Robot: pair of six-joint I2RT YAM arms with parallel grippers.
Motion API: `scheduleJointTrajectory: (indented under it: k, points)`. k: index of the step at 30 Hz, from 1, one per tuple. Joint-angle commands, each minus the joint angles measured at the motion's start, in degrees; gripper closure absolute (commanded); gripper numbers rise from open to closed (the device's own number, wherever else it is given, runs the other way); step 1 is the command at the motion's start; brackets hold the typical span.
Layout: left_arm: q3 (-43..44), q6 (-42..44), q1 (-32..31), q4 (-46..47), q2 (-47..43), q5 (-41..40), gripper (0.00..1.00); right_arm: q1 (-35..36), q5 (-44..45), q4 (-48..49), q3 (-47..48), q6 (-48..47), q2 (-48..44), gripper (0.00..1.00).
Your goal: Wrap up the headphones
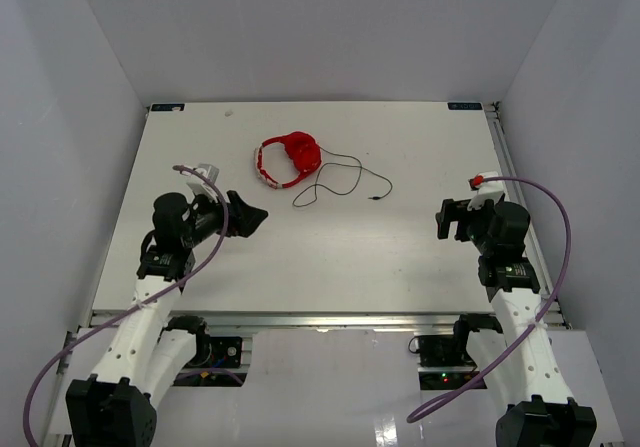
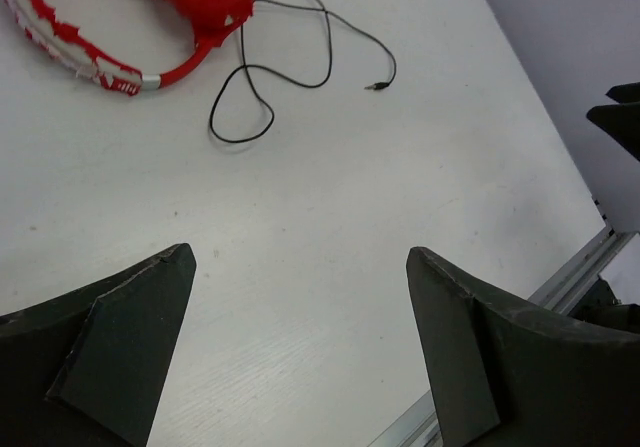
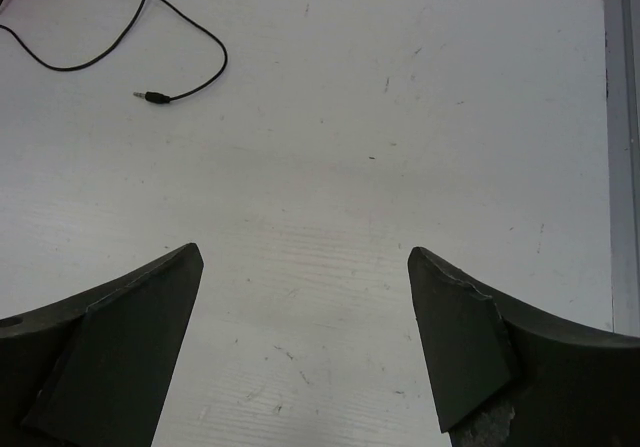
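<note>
so far, nothing of the wrap is done. the red over-ear headphones (image 1: pixel 288 159), with round padded cups and a red-and-white headband (image 2: pixel 90 62), lie flat on the white bench (image 1: pixel 330 267), toward its far side and left of centre. the long thin black cable (image 1: pixel 340 177) runs loose from the cups to the right in open loops over the bench. at no point you can see does it pass around the headband or the cups. its small plug (image 1: pixel 374 199) lies free at the end, apart from everything else.

your left claw (image 1: pixel 250 213) hovers near the headphones on their near side, jaws spread wide with bare bench between them; it has hold of nothing. your right claw (image 1: pixel 441 221) sits well to the right, nearer the plug than the cups, likewise wide and empty. neither touches cable or headphones.

judgement: task at its very start. all of it is left: steady the headphones, pick up the cable, wind it round the headband or cups turn after turn, tuck the plug. the left claw looks best placed for the headphones, the right for the plug end.

note: a thin cable lying flat on the bench may be hard to pinch, and the headphones may slide if you pull on it unpinned.
</note>
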Motion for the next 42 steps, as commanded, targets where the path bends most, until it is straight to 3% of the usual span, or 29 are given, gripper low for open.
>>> scheduleJointTrajectory:
  k: [1,5,8,13,18,23,31,33,37,41,42]
  points:
    - [2.7,-0.5,0.2,1.6,4.0,-2.8,0.02,-0.2,-7.7,2.5,1.5,-3.8,0.2,0.10]
    - [9.8,-2.3,0.3,-2.9,17.0,-11.3,0.02,-0.2,-40.9,-14.2,5.6,-34.8,3.7,0.10]
    - [16.6,-2.5,0.3,-5.7,25.9,-12.3,0.02,-0.2,-47.2,-16.0,6.5,-37.3,6.7,0.10]
    - [29.8,-2.3,0.3,-9.4,47.3,-13.5,0.02,-0.3,-43.1,-15.4,5.0,-38.0,7.0,0.10]
    - [46.2,-3.3,0.1,-14.5,64.1,-18.3,0.12,-0.5,-42.6,-15.6,4.8,-38.2,7.0,0.10]
    - [57.0,-3.2,-1.6,-19.2,74.1,-24.4,0.16,-0.5,-41.9,-15.7,5.3,-38.0,7.4,0.10]
    - [63.2,-6.4,-4.9,-21.6,82.5,-30.9,0.28,-0.5,-41.5,-15.7,5.4,-37.5,7.1,0.10]
    - [63.0,-7.2,-5.3,-21.7,83.0,-32.6,0.35,-0.5,-41.2,-15.7,5.4,-37.5,7.1,0.10]
    - [59.3,-7.6,-6.5,-20.9,81.2,-35.3,0.36,-0.5,-40.5,-15.6,5.3,-37.3,7.0,0.10]
    - [55.9,-6.9,-7.4,-19.3,79.5,-38.5,0.53,-0.6,-40.5,-15.6,5.4,-37.1,7.3,0.10]
    - [55.5,-6.8,-7.4,-19.0,78.8,-38.7,0.66,-0.6,-40.5,-15.6,5.3,-37.1,7.3,0.10]
